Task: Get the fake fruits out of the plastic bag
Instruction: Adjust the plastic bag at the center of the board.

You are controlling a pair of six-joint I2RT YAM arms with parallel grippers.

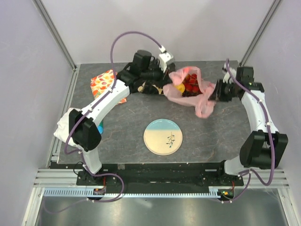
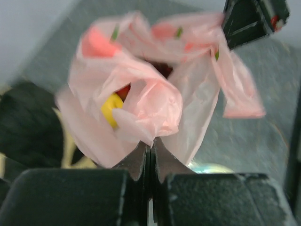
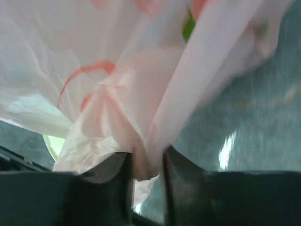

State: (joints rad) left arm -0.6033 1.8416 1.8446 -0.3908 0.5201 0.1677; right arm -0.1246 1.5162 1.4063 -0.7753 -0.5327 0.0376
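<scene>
Opening step: left end effector (image 2: pixel 150 155) and right end effector (image 3: pixel 146 165) pinch plastic bag (image 1: pixel 204 106) edges at 9 and 3 o'clock; next, likely tip fake fruits (image 1: pixel 190 84) out.

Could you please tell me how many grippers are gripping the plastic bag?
2. The left gripper is shut on the plastic bag's left rim beside the yellow fruit; the right gripper is shut on a fold at its right end.

A dark grey, stone-look counter (image 1: pixel 216 136) sits between pale lilac walls (image 1: pixel 23 70). Aluminium posts (image 1: pixel 55 33) rise at its far corners. The light is soft and even.
</scene>
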